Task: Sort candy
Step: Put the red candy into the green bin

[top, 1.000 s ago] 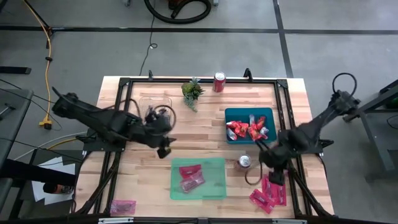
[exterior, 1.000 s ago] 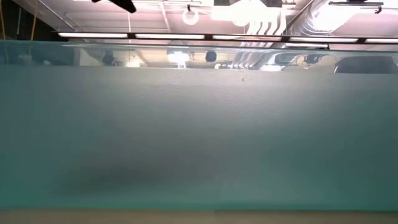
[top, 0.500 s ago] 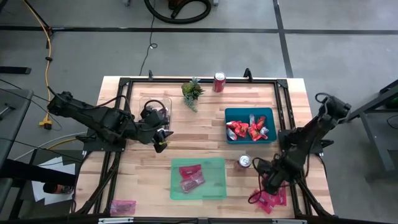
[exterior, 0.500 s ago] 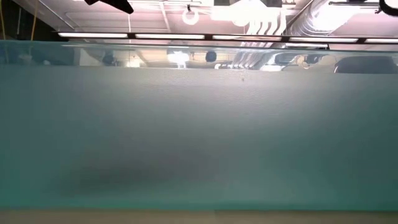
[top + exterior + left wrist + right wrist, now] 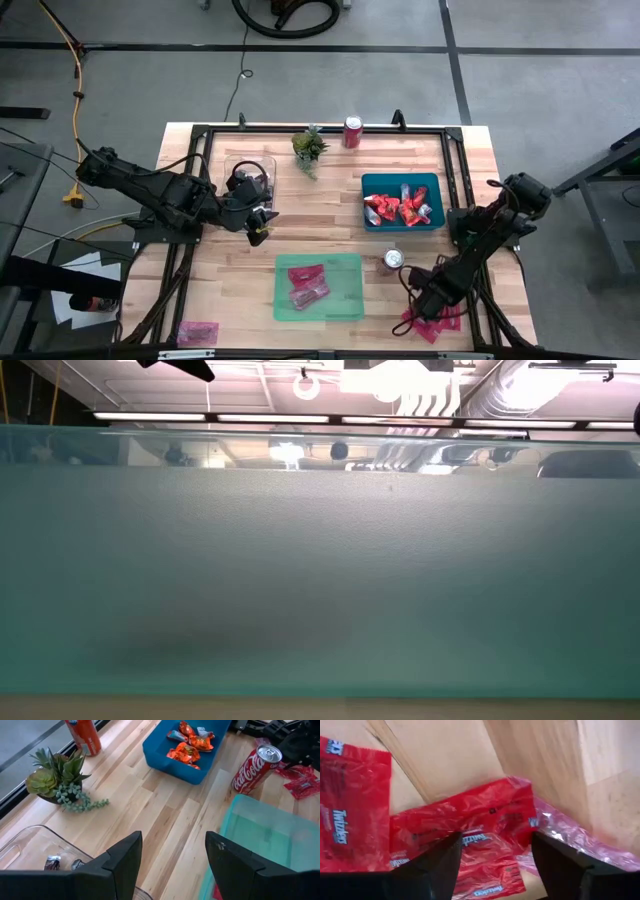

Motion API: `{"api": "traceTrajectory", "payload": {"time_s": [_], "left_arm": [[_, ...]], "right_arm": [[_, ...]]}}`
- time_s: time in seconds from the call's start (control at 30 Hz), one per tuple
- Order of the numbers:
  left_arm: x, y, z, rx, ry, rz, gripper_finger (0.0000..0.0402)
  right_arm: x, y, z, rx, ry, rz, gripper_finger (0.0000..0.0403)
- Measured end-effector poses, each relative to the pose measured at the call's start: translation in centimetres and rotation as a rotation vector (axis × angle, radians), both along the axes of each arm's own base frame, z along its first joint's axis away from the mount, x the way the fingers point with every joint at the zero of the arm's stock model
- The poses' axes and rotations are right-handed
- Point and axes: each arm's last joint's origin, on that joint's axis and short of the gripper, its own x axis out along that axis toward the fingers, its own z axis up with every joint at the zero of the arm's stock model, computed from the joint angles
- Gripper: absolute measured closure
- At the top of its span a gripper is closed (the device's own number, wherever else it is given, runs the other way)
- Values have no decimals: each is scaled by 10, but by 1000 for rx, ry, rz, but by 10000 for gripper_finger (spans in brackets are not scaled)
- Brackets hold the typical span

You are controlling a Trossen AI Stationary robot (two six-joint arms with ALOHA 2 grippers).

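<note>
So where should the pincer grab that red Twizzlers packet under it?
Probably from straight above, pinching a crinkled raised fold near the middle of the top Twizzlers packet. It lies flat on the table, overlapping others, so its edges offer little. The right pincer hangs open over it.

Both arms reach inward over table.
Left gripper [image 5: 262,225] open, mid-left; right gripper [image 5: 423,308] open, angled down, front-right.

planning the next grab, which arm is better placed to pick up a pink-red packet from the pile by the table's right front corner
Right. The right gripper is open directly over the pink-red packets at that corner, fingers straddling one. The left gripper sits open across the table by the clear tray.
</note>
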Motion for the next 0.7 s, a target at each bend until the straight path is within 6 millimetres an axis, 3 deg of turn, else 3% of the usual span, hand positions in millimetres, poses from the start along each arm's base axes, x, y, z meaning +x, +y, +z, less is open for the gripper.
{"api": "traceTrajectory", "payload": {"time_s": [0.1,0.27,0.33,0.43,0.7], "left_arm": [[0,0,0,0,0,0,195],[0,0,0,4,2,-5,195],[0,0,0,13,7,-13,195],[0,0,0,29,14,-28,195],[0,0,0,61,17,-32,195]], "right_arm": [[1,1,-2,-4,2,-15,224],[3,4,4,9,-15,0,381],[5,6,12,13,-25,10,383],[6,7,40,23,-40,27,392],[-3,-13,135,27,-235,44,401]]}}
